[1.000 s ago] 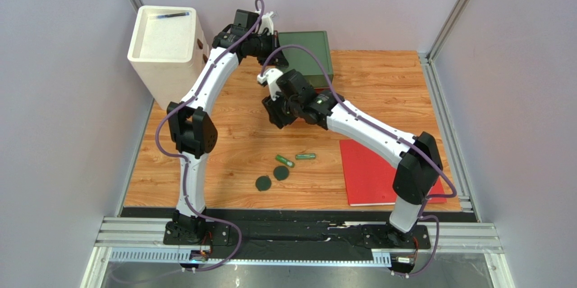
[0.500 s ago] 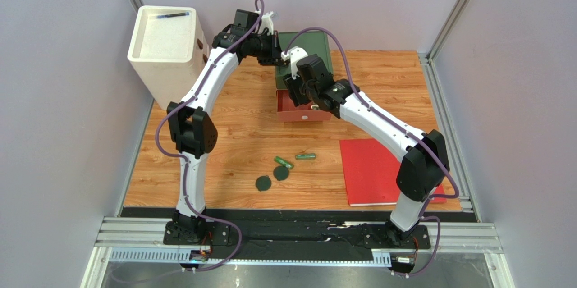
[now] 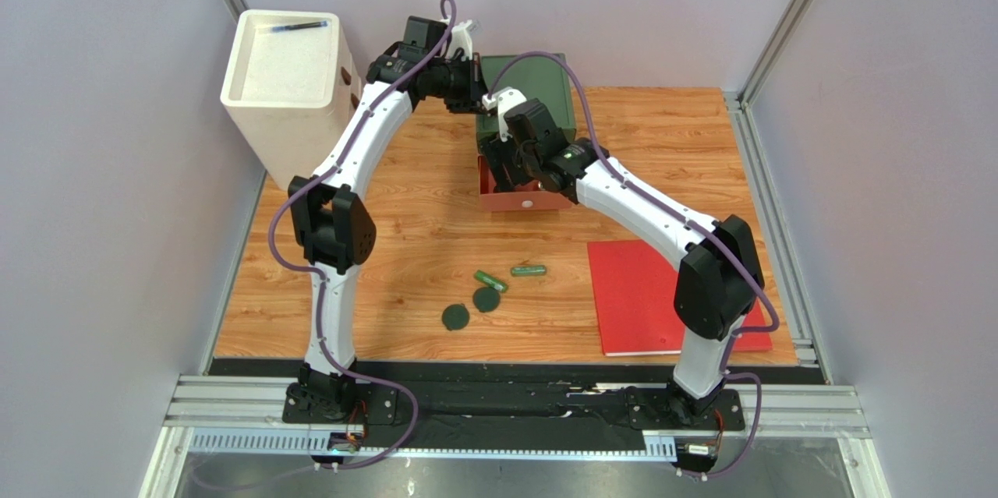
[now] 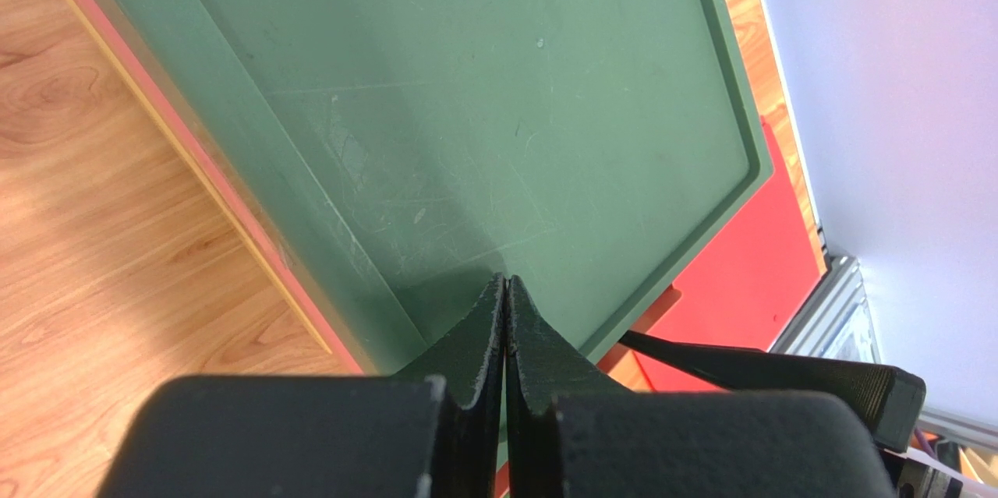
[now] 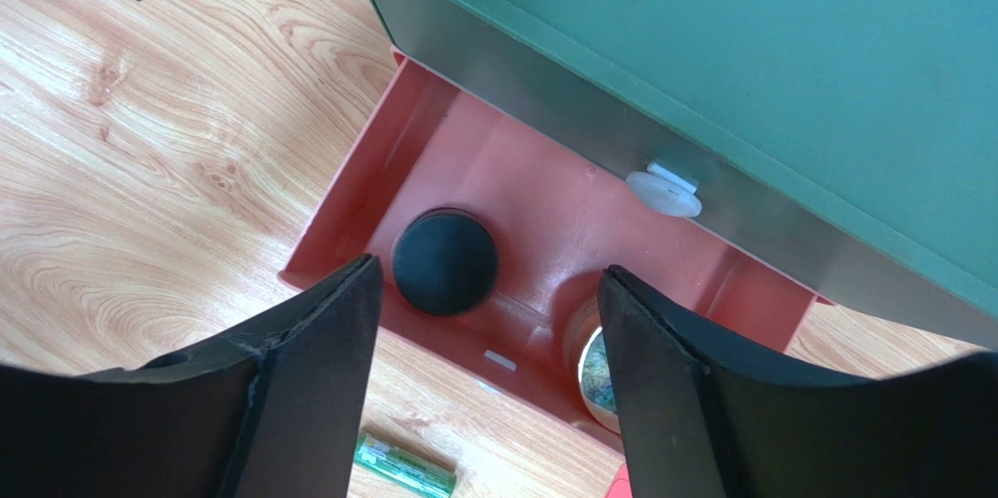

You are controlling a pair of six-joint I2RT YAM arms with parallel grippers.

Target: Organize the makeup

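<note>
A green box (image 3: 541, 87) has its red drawer (image 3: 524, 199) pulled out toward me. In the right wrist view the drawer (image 5: 342, 203) holds a black disc-shaped piece (image 5: 444, 261) and a round jar (image 5: 589, 360), half hidden by a finger. My right gripper (image 5: 490, 274) is open and empty, just above the drawer (image 3: 511, 163). Two slim green tubes (image 3: 492, 279) (image 3: 528, 271) and two dark green compacts (image 3: 456, 317) (image 3: 486, 299) lie on the table in front. My left gripper (image 4: 506, 283) is shut and empty, its tips above the box lid (image 4: 469, 112) (image 3: 478, 95).
A white bin (image 3: 287, 83) with a black pen (image 3: 293, 26) on it stands at the back left. A flat red book (image 3: 656, 294) lies at the front right. Grey walls close in both sides.
My right gripper has moved back and to the right, from over the table to above the drawer, which now shows open. The left arm has not moved.
</note>
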